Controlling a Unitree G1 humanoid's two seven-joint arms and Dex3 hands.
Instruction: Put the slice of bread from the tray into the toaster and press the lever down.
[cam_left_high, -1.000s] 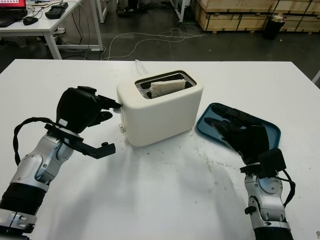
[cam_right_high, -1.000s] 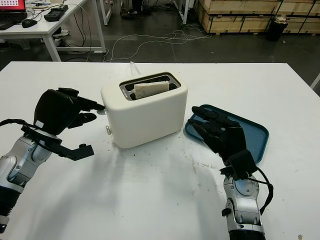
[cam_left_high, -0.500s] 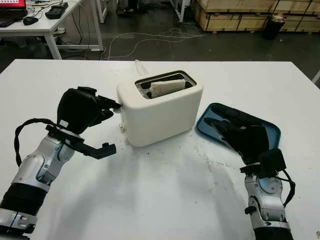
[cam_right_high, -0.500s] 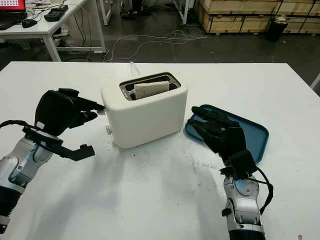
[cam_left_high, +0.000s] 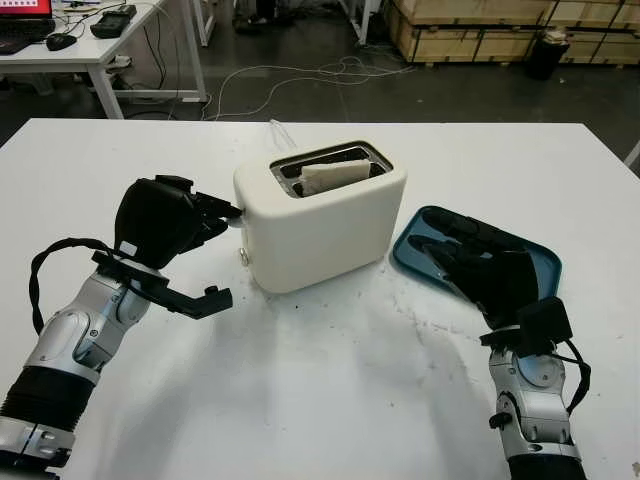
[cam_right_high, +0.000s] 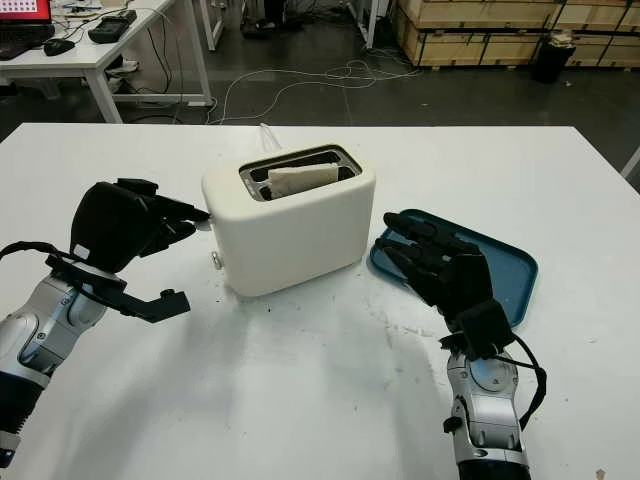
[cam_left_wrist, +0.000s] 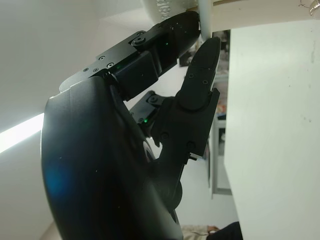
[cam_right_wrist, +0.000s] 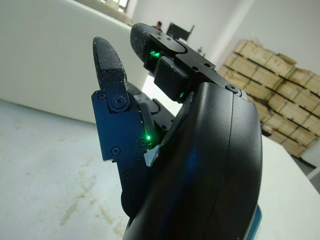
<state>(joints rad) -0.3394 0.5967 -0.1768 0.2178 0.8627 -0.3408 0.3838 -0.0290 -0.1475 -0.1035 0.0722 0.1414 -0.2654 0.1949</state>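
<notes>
Cream-white, rounded two-slot plastic toaster (cam_left_high: 320, 214) upright near centre of white table (cam_left_high: 300, 400). Pale slice of bread (cam_left_high: 335, 174) seated in the nearer slot, top edge showing above the slot rim. Small white lever (cam_left_high: 237, 212) at the toaster's left end, high in its travel, not pressed down.

Black three-finger left hand (cam_left_high: 165, 220) at the lever end of the toaster, fingers (cam_left_high: 218, 211) curled and reaching to the lever; uppermost fingertip at or just over the lever, firm contact not resolvable from the head views. From the left wrist, fingers (cam_left_wrist: 200, 65) bent toward a white post at the toaster wall. Nothing grasped.

Black three-finger right hand (cam_left_high: 490, 270) raised over the near left part of the dark teal rectangular plastic tray (cam_left_high: 535, 262), right of the toaster and apart from it. Fingers extended, holding nothing; contact with tray not discernible.

White cable (cam_left_high: 281, 134) trailing from behind the toaster toward the far table edge.
</notes>
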